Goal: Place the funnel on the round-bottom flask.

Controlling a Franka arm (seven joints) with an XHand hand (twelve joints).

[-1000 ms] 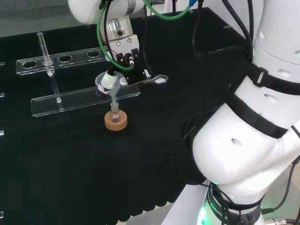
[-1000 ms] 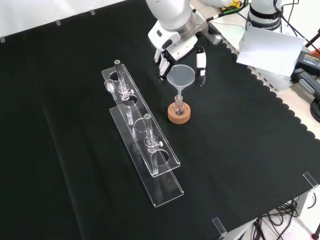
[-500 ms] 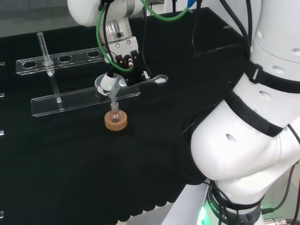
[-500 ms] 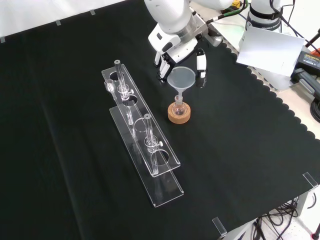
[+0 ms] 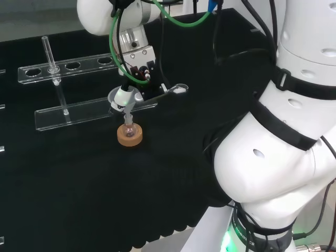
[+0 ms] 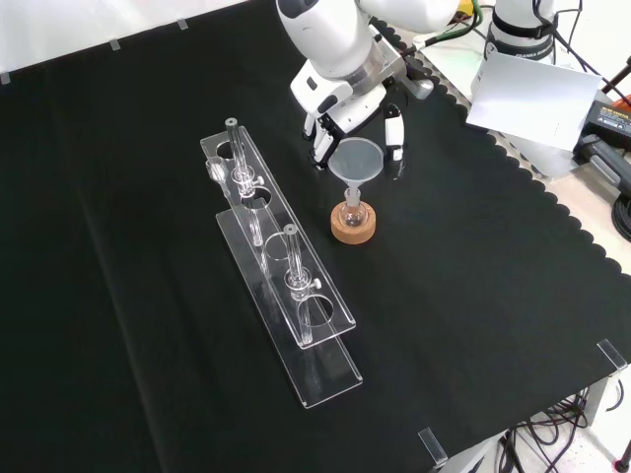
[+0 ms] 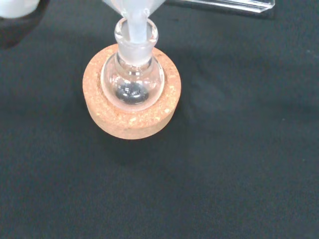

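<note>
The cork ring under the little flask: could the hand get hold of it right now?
Probably not as things stand. The hand has its fingers around the funnel, whose stem sits in the flask on the cork ring, so it is busy.

Even, fairly bright overhead light falls across all three views, and the black cloth (image 6: 148,296) soaks it up, staying matte with barely any cast shadow. The white arm links (image 5: 294,157) at the right of the head view come close to glaring. In the wrist view, small highlights glint on the flask (image 7: 132,82), and the white shape in the upper left corner is out of focus.
</note>
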